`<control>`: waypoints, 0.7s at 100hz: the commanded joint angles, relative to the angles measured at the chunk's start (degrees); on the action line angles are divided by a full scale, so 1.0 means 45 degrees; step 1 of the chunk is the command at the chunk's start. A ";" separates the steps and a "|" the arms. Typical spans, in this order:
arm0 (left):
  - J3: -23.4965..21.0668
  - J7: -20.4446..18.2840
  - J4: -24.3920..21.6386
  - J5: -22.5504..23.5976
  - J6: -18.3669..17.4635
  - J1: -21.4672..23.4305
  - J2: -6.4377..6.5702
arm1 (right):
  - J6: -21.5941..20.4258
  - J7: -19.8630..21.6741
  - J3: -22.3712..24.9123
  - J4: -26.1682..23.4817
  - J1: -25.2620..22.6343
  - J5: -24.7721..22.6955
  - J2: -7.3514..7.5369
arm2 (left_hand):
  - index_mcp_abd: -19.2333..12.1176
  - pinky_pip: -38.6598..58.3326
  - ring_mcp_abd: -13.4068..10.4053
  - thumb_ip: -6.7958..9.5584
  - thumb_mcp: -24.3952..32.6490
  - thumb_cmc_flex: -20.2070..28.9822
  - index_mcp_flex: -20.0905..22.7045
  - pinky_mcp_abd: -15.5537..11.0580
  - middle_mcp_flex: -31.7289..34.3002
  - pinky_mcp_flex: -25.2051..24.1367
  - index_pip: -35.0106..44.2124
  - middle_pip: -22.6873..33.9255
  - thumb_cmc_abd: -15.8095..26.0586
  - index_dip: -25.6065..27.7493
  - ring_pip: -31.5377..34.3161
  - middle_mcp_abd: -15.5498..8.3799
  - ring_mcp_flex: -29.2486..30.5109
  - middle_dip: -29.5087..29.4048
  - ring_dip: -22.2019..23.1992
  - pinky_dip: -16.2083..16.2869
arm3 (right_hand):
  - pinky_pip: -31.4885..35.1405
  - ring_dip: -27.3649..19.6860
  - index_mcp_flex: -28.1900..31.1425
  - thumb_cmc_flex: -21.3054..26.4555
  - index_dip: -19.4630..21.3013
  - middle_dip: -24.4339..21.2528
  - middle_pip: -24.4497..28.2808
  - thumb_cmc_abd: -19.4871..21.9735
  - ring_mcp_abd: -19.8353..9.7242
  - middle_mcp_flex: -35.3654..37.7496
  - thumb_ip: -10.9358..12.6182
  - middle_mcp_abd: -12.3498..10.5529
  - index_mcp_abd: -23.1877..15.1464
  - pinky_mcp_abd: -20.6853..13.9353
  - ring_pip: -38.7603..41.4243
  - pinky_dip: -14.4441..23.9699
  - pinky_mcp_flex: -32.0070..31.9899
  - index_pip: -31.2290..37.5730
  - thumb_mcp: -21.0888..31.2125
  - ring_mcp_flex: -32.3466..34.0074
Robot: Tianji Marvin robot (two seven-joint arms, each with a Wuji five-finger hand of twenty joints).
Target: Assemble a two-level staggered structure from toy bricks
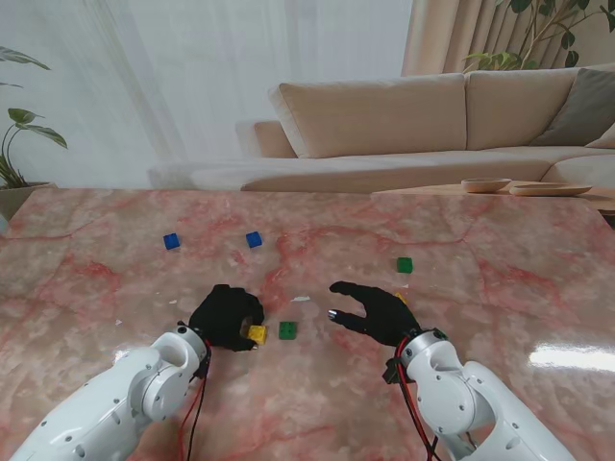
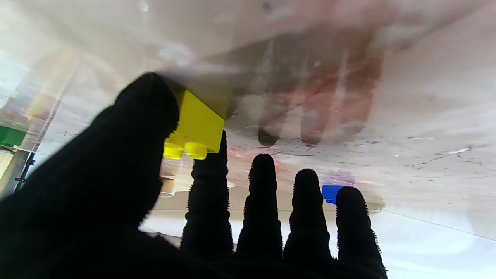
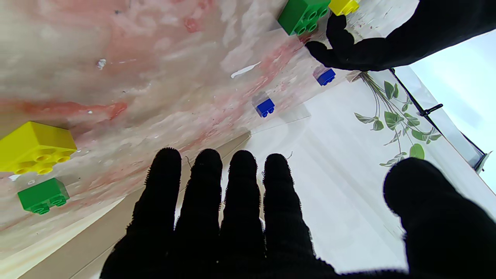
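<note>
Stand view shows the left hand (image 1: 227,316) pinching a yellow brick (image 1: 257,334) between thumb and forefinger, low over the marble table (image 1: 500,288). Just to its right sits a green brick (image 1: 287,330), apart from it. The right hand (image 1: 377,310) hovers with fingers spread, gripping nothing. A second yellow brick (image 3: 35,147) lies by that hand, mostly hidden from the stand. Farther from me sit two blue bricks (image 1: 171,241) (image 1: 254,239) and another green brick (image 1: 405,264). Whether the held brick touches the table is unclear.

Pink-veined marble table (image 1: 538,288), yellow brick (image 1: 257,334), green brick (image 1: 287,330), blue brick (image 1: 254,239)
</note>
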 commanded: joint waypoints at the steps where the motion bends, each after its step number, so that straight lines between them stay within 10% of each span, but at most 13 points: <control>1: 0.0183 0.0131 0.0153 -0.0048 0.0184 -0.0034 -0.0161 | 0.0059 0.0171 0.0025 -0.0012 -0.0141 0.0046 -0.0010 | -0.0978 0.0336 0.0360 0.0210 0.0242 0.0403 0.0890 0.0249 0.0260 -0.0227 0.1148 -0.0157 0.0272 0.0801 -0.0392 0.0147 0.0276 0.0138 0.0119 -0.0224 | 0.0227 0.0062 0.0274 0.0116 -0.0129 0.0130 0.0060 -0.0031 -0.0305 0.0158 -0.0169 -0.0294 -0.0304 -0.0117 0.0087 0.0308 0.0021 0.0166 0.0006 0.0062; 70: 0.1592 0.0536 0.0963 -0.0423 0.0541 -0.1049 -0.0340 | 0.0277 0.0328 0.0391 -0.0615 -0.0641 -0.0133 0.0032 | -0.0320 0.0134 0.0411 0.0194 0.0358 -0.0020 0.0356 0.0280 -0.0030 -0.0228 0.0643 -0.0217 0.0200 0.1031 -0.0428 0.0210 0.0100 0.0177 0.0158 -0.0259 | 0.0233 0.0057 0.0277 0.0116 -0.0132 0.0130 0.0059 -0.0033 -0.0319 0.0161 -0.0170 -0.0285 -0.0307 -0.0115 0.0082 0.0310 0.0025 0.0168 0.0017 0.0057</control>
